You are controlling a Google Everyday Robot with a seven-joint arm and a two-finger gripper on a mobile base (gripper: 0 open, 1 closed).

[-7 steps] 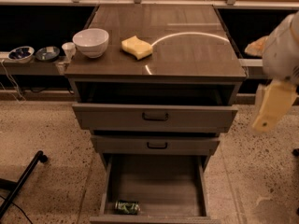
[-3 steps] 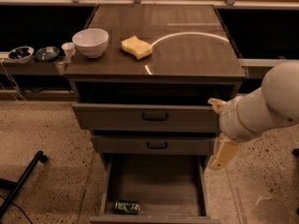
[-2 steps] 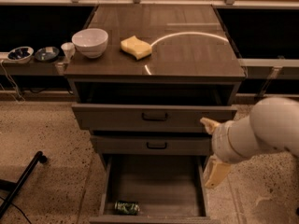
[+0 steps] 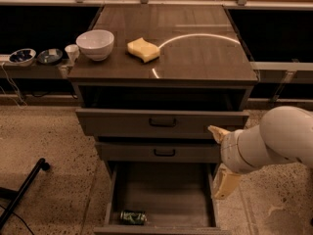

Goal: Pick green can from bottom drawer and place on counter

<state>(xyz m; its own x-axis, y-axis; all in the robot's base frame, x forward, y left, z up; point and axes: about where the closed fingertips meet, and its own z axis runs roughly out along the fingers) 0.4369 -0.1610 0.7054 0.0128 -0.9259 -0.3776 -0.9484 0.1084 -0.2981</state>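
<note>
Cabinet of three grey-brown drawers under a flat, glossy, dark brown counter with a wood-grain look, crossed by a thin curved light reflection. The bottom drawer stands open: a deep plain box with a flat matt floor and thin side walls. The green can, a small shiny dark cylinder with pale markings, lies on its side on that floor, near the front wall and left of centre, touching nothing else. The middle drawer and the top drawer sit only slightly forward of the frame, each with a dark bar handle. On the counter's left part rest a round white bowl, smooth and glazed, and just to its right a yellow sponge, a soft block with wavy edges; the two are near but apart. The arm, a bulky smooth white cylinder, enters from the right edge at drawer height. The gripper hangs beside the right wall of the bottom drawer, above floor level and well apart from the can; its two cream, wedge-shaped fingers are spread wide, released, grasping nothing. A side ledge to the left carries two small dishes and a small white cup. The surrounding floor is speckled beige stone.
</note>
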